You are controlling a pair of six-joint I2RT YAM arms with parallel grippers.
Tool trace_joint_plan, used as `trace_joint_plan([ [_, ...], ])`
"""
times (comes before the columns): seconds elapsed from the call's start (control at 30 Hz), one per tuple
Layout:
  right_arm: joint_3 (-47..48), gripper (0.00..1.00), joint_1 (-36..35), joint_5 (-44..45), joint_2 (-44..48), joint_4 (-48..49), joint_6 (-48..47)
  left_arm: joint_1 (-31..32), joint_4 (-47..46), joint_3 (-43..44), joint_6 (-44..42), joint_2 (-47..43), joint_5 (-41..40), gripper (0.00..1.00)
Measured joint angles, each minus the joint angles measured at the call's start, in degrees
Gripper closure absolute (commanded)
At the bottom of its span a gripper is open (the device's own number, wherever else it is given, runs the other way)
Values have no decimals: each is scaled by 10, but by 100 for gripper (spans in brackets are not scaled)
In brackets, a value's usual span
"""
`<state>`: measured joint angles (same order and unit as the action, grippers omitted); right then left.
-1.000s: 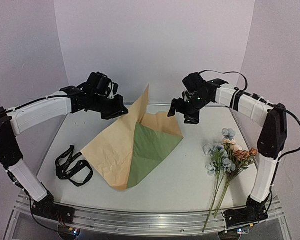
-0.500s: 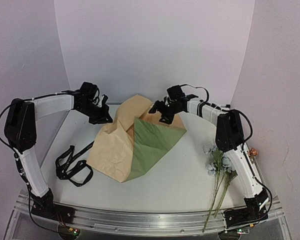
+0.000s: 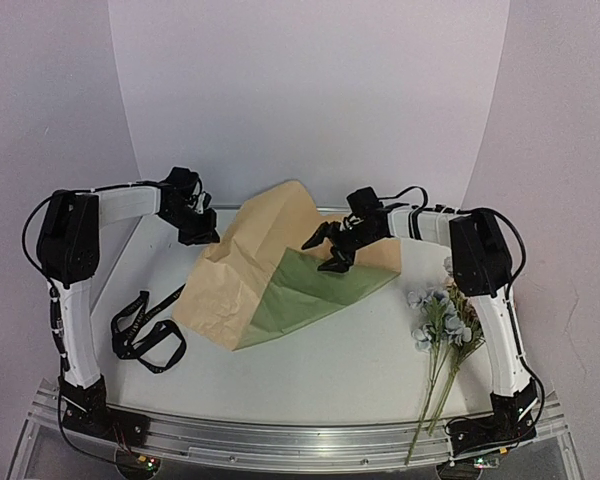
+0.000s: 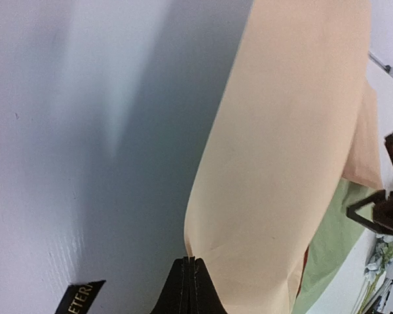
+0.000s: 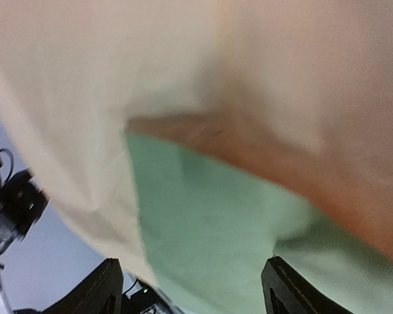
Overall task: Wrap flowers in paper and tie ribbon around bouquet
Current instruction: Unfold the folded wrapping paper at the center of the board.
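Note:
The paper [image 3: 250, 270] lies crumpled mid-table, tan reverse up, with its olive-green face [image 3: 320, 290] showing at the lower right. My left gripper [image 3: 204, 237] is at the sheet's far left corner, shut on the tan paper's edge [image 4: 288, 131] at the fingertips [image 4: 190, 261]. My right gripper [image 3: 328, 252] hovers open just over the fold; the green paper [image 5: 203, 216] fills the gap between its fingers [image 5: 108, 284]. The flowers [image 3: 442, 320] lie on the table's right side, stems toward me. The black ribbon [image 3: 145, 335] lies looped at the left, and a lettered piece of ribbon [image 4: 85, 297] shows beside my left fingers.
The white back wall [image 3: 300, 100] stands close behind both grippers. A metal rail [image 3: 280, 440] runs along the near table edge. The flowers [image 4: 380, 252] and my right gripper [image 4: 386, 209] show at the right edge of the left wrist view.
The raised paper still stands up at the back. My left gripper moved left and back with the corner. My right gripper swung left and down onto the fold, its jaws narrowing a little.

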<state>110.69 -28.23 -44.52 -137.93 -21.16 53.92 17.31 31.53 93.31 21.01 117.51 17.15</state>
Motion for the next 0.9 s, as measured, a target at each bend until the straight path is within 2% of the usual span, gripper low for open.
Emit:
trace_joint_plan([
  [0.17, -50, 26, -5, -66, 39, 46, 16, -10, 4, 34, 2, 51, -9, 100],
  [0.33, -132, 27, -7, -73, 83, 61, 5, -12, 28, 108, -2, 103, -12, 100],
  [0.5, -243, 22, -13, 2, 158, 33, -51, -20, 64, 213, -34, 158, -19, 100],
  [0.63, -328, 12, -16, 111, 267, -13, -121, -29, 94, 294, -66, 201, -17, 92],
  [0.67, -335, 12, -15, 133, 291, -26, -139, -30, 102, 314, -71, 211, -17, 88],
  [0.7, -337, 11, -14, 151, 311, -38, -158, -32, 111, 334, -76, 221, -17, 81],
  [0.73, -332, 11, -10, 159, 321, -42, -172, -33, 115, 347, -79, 229, -18, 68],
  [0.77, -322, 10, -3, 163, 324, -44, -183, -34, 120, 358, -82, 234, -18, 60],
  [0.9, -267, 6, 29, 161, 282, -42, -218, -34, 129, 364, -87, 238, -26, 40],
])
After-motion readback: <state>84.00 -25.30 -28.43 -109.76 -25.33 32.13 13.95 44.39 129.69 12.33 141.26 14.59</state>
